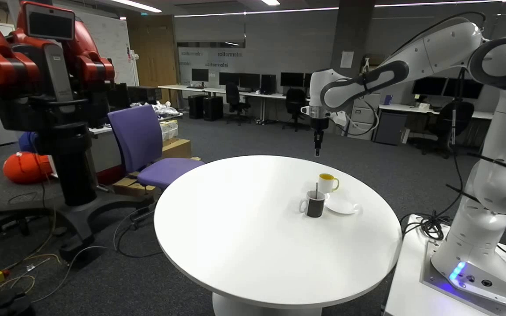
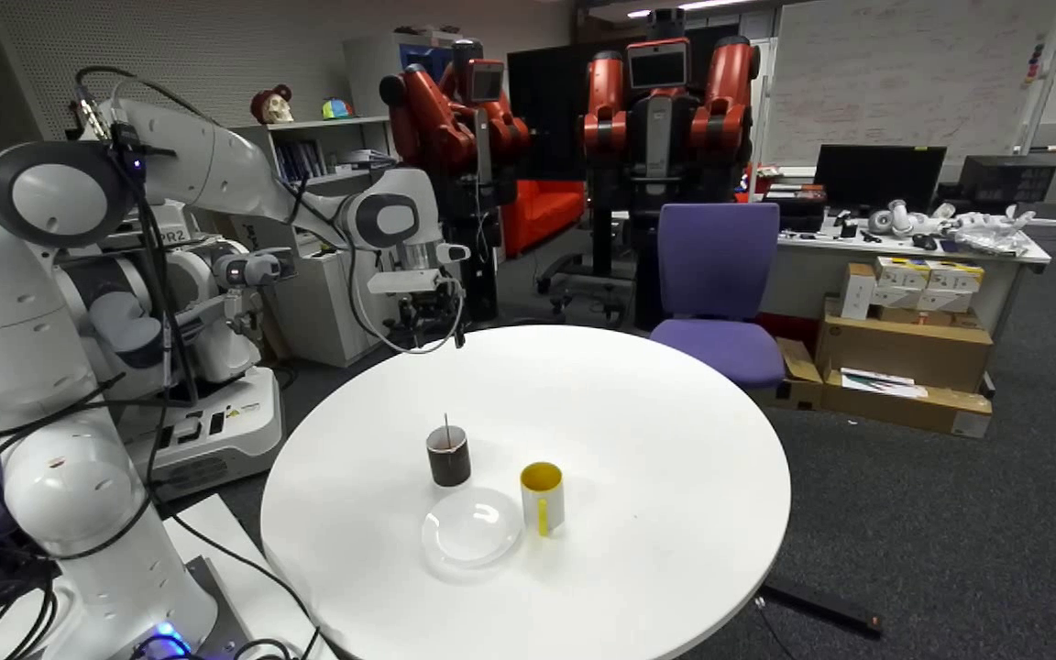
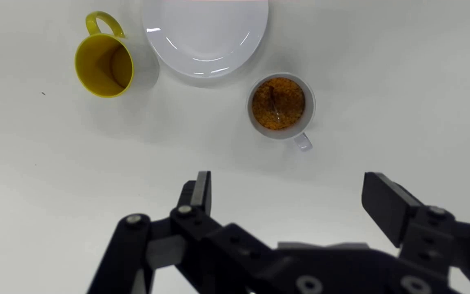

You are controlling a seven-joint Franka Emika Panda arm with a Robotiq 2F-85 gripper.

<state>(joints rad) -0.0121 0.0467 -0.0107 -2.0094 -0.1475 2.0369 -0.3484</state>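
Observation:
My gripper (image 3: 287, 181) is open and empty, its two black fingers wide apart in the wrist view. It hangs above the table, pointing down, in both exterior views (image 1: 317, 150) (image 2: 441, 332). The nearest thing in the wrist view is a dark mug (image 1: 315, 209) (image 2: 449, 466), white inside (image 3: 309, 102), with orange-brown grainy contents. A thin stick stands in it. A white mug with yellow inside and handle (image 1: 326, 184) (image 2: 531, 502) (image 3: 104, 65) stands upright, empty. A white plate (image 1: 341, 205) (image 2: 471, 529) (image 3: 206, 36) lies beside both mugs. The gripper touches none of them.
All these stand on a round white table (image 1: 235, 237) (image 2: 656, 440). A purple chair (image 1: 136, 136) (image 2: 719, 266) stands close to the table edge. Red robots (image 1: 51, 52) (image 2: 661, 110) stand behind. The arm's base sits on a white stand (image 1: 415, 281), with loose cables (image 1: 431, 226) beside the table.

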